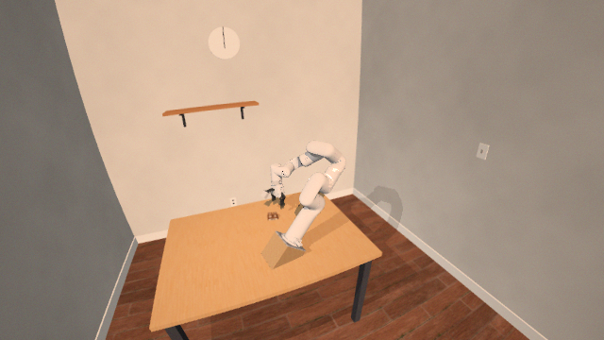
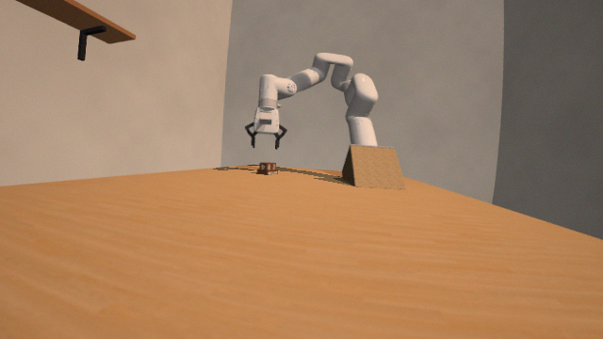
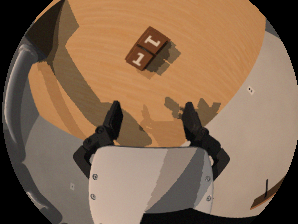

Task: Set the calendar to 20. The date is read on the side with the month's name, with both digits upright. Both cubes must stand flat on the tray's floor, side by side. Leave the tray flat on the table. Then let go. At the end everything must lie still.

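Room corner, cream and grey walls, wooden worktop (image 1: 226,269) on dark legs. White arm (image 2: 358,101) rises from tan wedge base (image 2: 377,171), bends over far side of worktop. Jaws (image 2: 265,138) spread wide, empty, hanging above calendar. Calendar tray (image 3: 148,48) flat on worktop; two brown cubes side by side, top faces both showing 1.

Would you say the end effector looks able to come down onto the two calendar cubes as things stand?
Probably yes: the end effector hangs open and empty above the cubes, with nothing between them.
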Controlling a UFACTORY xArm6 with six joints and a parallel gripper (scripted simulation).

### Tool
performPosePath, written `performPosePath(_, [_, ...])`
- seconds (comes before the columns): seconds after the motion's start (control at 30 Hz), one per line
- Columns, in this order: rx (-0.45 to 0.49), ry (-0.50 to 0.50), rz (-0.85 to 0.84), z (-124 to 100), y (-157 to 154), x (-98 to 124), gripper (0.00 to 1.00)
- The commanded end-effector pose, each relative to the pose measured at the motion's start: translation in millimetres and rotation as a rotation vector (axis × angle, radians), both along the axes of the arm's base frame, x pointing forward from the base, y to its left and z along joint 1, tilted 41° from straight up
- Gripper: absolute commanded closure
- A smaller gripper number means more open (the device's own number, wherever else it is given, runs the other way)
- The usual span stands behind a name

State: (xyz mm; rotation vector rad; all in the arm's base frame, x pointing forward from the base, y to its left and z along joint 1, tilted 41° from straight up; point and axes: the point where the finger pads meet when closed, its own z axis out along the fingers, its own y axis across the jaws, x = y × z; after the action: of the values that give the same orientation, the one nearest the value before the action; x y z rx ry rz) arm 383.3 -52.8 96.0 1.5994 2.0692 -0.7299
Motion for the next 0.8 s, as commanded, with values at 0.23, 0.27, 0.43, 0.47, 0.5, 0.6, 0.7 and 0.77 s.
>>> performPosePath(0.23, [-0.014,-0.244,-0.281,-24,42,-10,0.00])
performPosePath(0.27, [-0.014,-0.244,-0.281,-24,42,-10,0.00])
performPosePath(0.43, [-0.017,-0.346,-0.401,-35,59,-17,0.00])
performPosePath(0.47, [-0.017,-0.347,-0.402,-35,59,-17,0.00])
performPosePath(0.5, [-0.017,-0.365,-0.423,-37,62,-19,0.00])
performPosePath(0.6, [-0.018,-0.398,-0.460,-40,67,-21,0.00])
performPosePath(0.7, [-0.019,-0.407,-0.470,-41,68,-22,0.00])
performPosePath(0.77, [-0.019,-0.407,-0.470,-41,68,-22,0.51])
